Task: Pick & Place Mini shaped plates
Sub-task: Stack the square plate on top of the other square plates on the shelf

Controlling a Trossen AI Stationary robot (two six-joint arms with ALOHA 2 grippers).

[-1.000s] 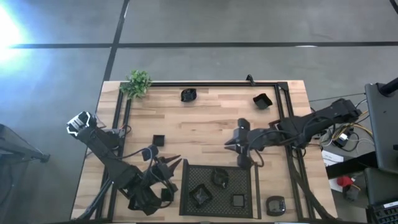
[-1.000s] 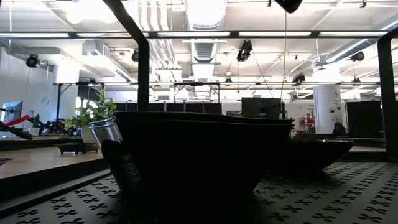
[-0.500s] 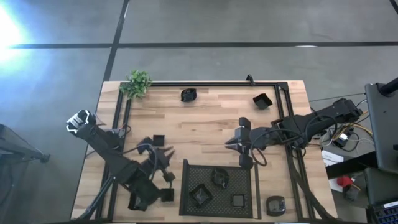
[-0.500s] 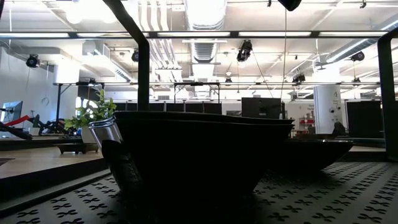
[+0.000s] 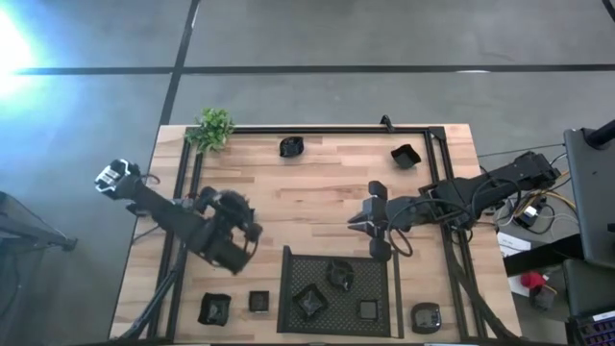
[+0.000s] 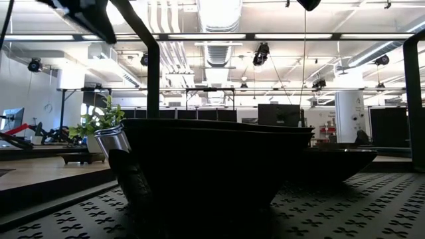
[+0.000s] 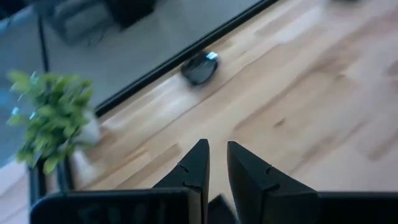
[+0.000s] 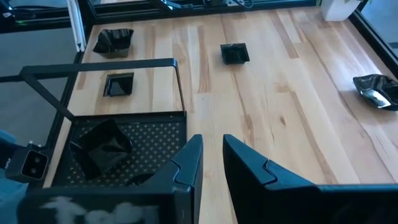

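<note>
The mini shaped plates are small glossy black dishes. Two lie by the far edge [image 5: 291,146] [image 5: 405,155], two near the front left corner [image 5: 213,308] [image 5: 258,301], and three sit in the black mesh tray [image 5: 384,264]. A small square plate [image 8: 235,53] lies on the wood left of centre. My left gripper [image 5: 245,213] hovers over that area with a narrow, empty gap [image 7: 216,149], pointing toward the far-edge plate [image 7: 200,67]. My right gripper [image 5: 356,223] hangs above the tray's far edge, also narrowly open and empty [image 8: 211,146].
A small green plant [image 5: 212,128] stands at the far left corner. A black frame rail [image 5: 327,128] runs along the far edge and down both sides. A round dark object [image 5: 425,315] sits right of the tray. Bare wood lies between the grippers.
My left gripper has swung from the front left, beside the tray, toward the far edge and turned until it points at the far side. The two plates near the front left corner now show fully. My right arm has kept still.
</note>
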